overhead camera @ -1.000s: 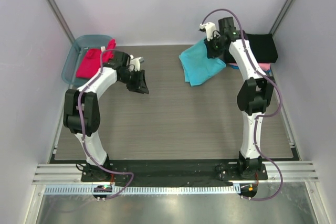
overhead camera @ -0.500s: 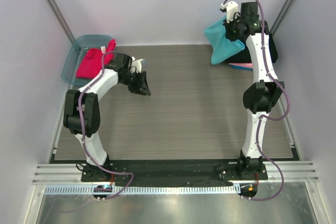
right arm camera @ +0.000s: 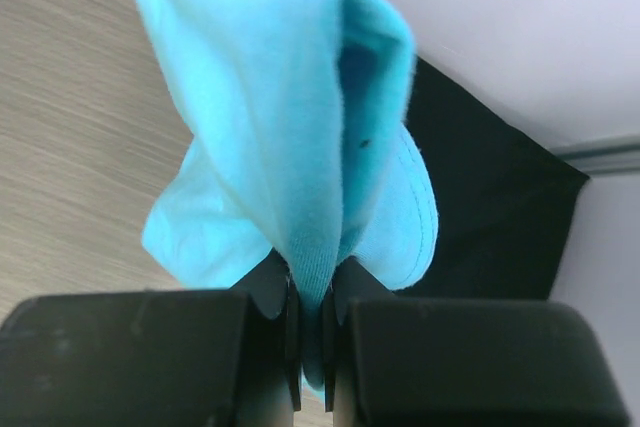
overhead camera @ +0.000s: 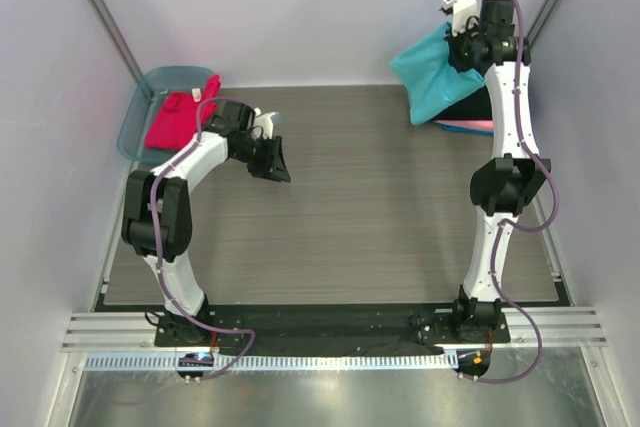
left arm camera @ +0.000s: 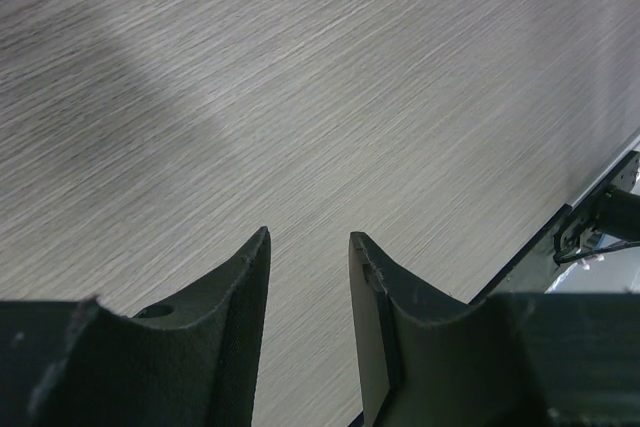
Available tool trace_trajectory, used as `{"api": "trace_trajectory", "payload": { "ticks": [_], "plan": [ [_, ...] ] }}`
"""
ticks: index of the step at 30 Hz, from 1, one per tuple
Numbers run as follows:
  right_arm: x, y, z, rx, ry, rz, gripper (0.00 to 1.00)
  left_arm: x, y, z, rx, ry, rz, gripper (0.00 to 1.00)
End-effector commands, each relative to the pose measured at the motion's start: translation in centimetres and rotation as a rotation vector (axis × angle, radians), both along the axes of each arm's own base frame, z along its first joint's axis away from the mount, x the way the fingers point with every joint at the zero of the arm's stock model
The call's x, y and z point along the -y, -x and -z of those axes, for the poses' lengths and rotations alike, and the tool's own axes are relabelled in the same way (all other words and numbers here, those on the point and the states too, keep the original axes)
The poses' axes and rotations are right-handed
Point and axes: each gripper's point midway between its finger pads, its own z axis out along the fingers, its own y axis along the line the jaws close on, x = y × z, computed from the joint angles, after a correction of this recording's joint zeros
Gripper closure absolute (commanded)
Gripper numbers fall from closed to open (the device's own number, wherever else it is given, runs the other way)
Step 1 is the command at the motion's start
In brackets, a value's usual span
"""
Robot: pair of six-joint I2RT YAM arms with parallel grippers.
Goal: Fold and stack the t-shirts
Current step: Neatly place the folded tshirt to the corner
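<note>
The translucent blue-grey tub (overhead camera: 130,132) in the far left corner has just the red-magenta shirt (overhead camera: 172,119) crumpled in it, with one bit flopped up over the back rim. The table (overhead camera: 350,227) is grey wood-grain laminate with fine streaks. The right gripper (right arm camera: 310,292) is pinched tight on the turquoise shirt (right arm camera: 270,147), a soft knit bunched into a sort of cone with a stitched hem showing. It hangs over the far right corner, above the flat black shirt (right arm camera: 490,217), which lies on a pink shirt (overhead camera: 465,127) peeking out at the near edge. The left gripper (left arm camera: 308,247) has its dark jaws apart, nothing in them, over bare table. A second ago the turquoise one was lower and further left; now it's up over the stack. The left arm has barely budged
</note>
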Motion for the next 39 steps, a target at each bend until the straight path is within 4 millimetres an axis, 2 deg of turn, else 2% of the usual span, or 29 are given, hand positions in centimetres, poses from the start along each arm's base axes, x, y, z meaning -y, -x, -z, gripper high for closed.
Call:
{"api": "trace_trajectory", "payload": {
  "ticks": [1, 7, 13, 19, 20, 21, 23, 31, 39],
  "plan": [
    [3.0, -1.2, -4.0, 0.137, 0.013, 0.064, 0.99, 0.6, -0.1, -2.0, 0.054, 0.039, 0.009, 0.61],
    [6.1, -2.7, -2.6, 0.146, 0.017, 0.125, 0.99, 1.0, 0.2, -1.7, 0.046, 0.039, 0.016, 0.61],
    [8.1, -4.5, -1.0, 0.162, 0.033, 0.171, 0.99, 1.1, 0.0, -1.6, 0.047, 0.030, 0.019, 0.61],
    [11.8, -6.2, 0.0, 0.209, 0.072, 0.308, 0.99, 1.5, 0.4, -1.3, 0.050, 0.018, 0.040, 0.61],
    [12.2, -6.6, 1.0, 0.199, 0.072, 0.312, 0.99, 1.6, 0.6, -1.3, 0.050, 0.015, 0.044, 0.61],
    [13.6, -6.4, 1.0, 0.202, 0.100, 0.370, 0.99, 1.7, 0.7, -1.1, 0.047, 0.014, 0.048, 0.61],
    [14.5, -6.7, 1.7, 0.202, 0.108, 0.397, 0.99, 1.9, 0.8, -1.2, 0.049, 0.013, 0.057, 0.61],
    [18.0, -6.6, 1.6, 0.234, 0.145, 0.489, 0.99, 2.6, 0.8, -0.9, 0.053, 0.001, 0.080, 0.61],
    [19.1, -6.8, 3.7, 0.202, 0.166, 0.514, 0.99, 3.4, 0.7, -0.8, 0.052, -0.001, 0.100, 0.60]
  ]
}}
